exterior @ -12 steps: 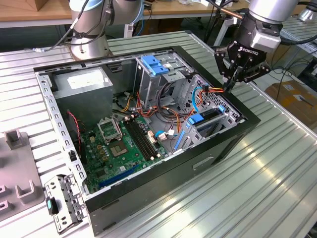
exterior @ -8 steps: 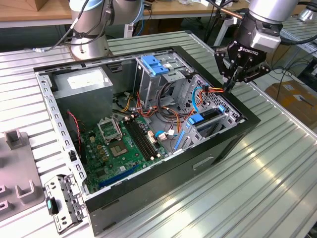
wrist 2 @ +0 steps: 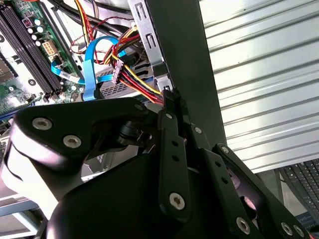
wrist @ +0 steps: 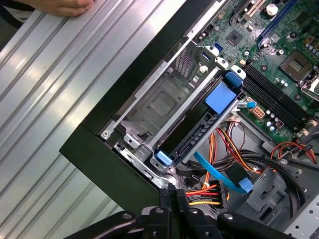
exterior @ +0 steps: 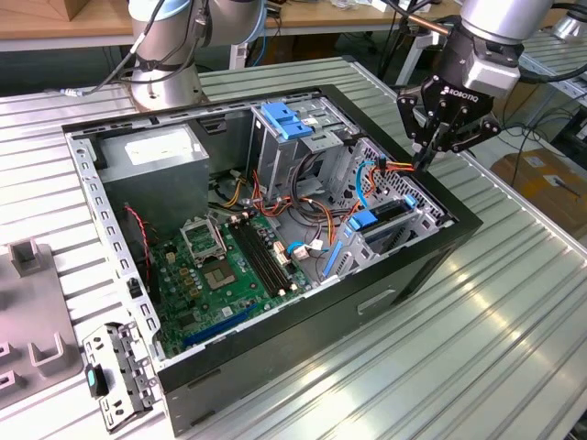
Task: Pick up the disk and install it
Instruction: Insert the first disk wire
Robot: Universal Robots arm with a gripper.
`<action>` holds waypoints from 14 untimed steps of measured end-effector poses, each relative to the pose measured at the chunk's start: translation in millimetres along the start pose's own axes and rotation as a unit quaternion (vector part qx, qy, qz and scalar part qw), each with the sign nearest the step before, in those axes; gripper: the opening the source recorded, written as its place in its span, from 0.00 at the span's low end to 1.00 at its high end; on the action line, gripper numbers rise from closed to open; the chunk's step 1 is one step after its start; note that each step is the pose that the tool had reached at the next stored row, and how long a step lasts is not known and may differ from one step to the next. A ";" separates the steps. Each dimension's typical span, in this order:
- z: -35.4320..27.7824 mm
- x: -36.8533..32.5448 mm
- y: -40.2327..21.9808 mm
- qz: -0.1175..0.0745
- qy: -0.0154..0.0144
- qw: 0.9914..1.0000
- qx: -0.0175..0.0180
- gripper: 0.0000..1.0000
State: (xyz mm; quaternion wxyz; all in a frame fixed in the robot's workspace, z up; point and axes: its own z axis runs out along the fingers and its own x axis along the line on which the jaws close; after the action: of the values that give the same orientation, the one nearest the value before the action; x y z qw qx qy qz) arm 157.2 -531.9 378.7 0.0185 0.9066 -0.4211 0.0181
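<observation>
Claw point(exterior: 427, 158) hangs over the corner of the open PC case point(exterior: 275, 385) on the exterior view's right, fingers clenched together. In both wire-side wrist shots the tips meet a red/yellow/orange wire bundle point(wrist 2: 142, 82). It looks pinched between them, though the contact itself is half hidden by the fingers.

Disk point(exterior: 393, 211) sits in the drive bay inside the case, just below the claw, held in a blue carrier point(exterior: 365, 220). Only its dark edge shows.

Ext. view alone: the whole case lying open on the ribbed table point(exterior: 514, 302), motherboard point(exterior: 229, 266) in the middle, grey power box point(exterior: 151, 156) at the far corner, arm base behind it, and a loose bracket point(exterior: 115, 376) outside the case on the exterior view's left.

1st wrist view alone: bay seen along its length w/ carrier tab point(wrist: 222, 94), disk edge point(wrist: 199, 135) between the blue ends, bare metal cage wall point(wrist: 164, 104) beside it, and a person's hand point(wrist: 65, 6) resting on the table, well apart from the case.

2nd wrist view alone: blue flat cable point(wrist 2: 92, 64) looping next to the wire bundle, claw body up close.
</observation>
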 end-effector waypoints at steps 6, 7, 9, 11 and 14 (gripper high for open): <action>0.0 0.0 0.0 0.030 -0.001 1.000 -0.001 0.16; 0.0 0.0 0.0 0.037 -0.001 0.999 -0.002 0.16; 0.1 0.0 0.0 0.050 -0.001 0.999 -0.002 0.16; 0.2 0.0 0.0 0.068 -0.001 0.998 -0.003 0.16; 0.3 -1.5 1.8 0.074 -0.001 0.997 -0.004 0.16</action>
State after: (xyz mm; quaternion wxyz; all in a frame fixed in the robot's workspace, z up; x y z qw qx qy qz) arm 154.8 -531.9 378.3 0.0197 0.8730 -0.4870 0.0166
